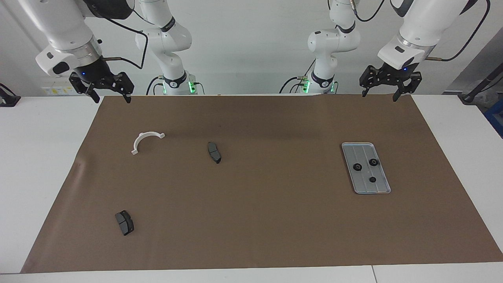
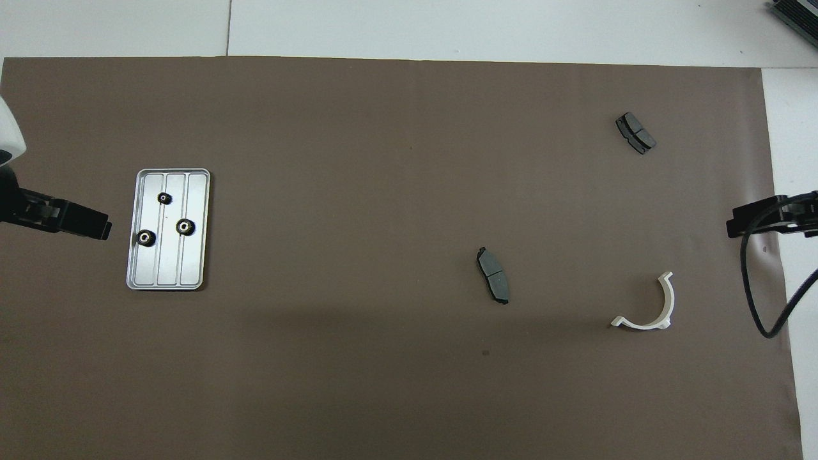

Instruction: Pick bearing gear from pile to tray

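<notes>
Facing view first: I see the tray (image 1: 366,168) lying flat on the brown mat (image 1: 259,204) toward the left arm's end of the table. Three black gears rest inside it: one gear (image 1: 357,167) and a second gear (image 1: 373,162) side by side, and a third gear (image 1: 372,179) farther from the robots than those two. All three lie apart from each other.

What I can make out of the pile sits toward the right arm's end. The white half-ring bracket (image 1: 146,140) lies nearest the robots. A dark grey pad (image 1: 214,152) lies beside it, more toward the middle of the mat. Another dark grey pad (image 1: 124,222) lies well away, much farther from the robots. I spot no gear among these loose parts.

I note the left gripper (image 1: 380,92) raised over the mat's side by the tray, fingers spread, nothing between them. The right gripper (image 1: 111,96) hangs over the mat's side edge at its own end, also spread and carrying nothing.

Overhead view confirms: tray (image 2: 198,230) with three gears in its grooves, bracket (image 2: 652,313) and both pads apart on the mat.
</notes>
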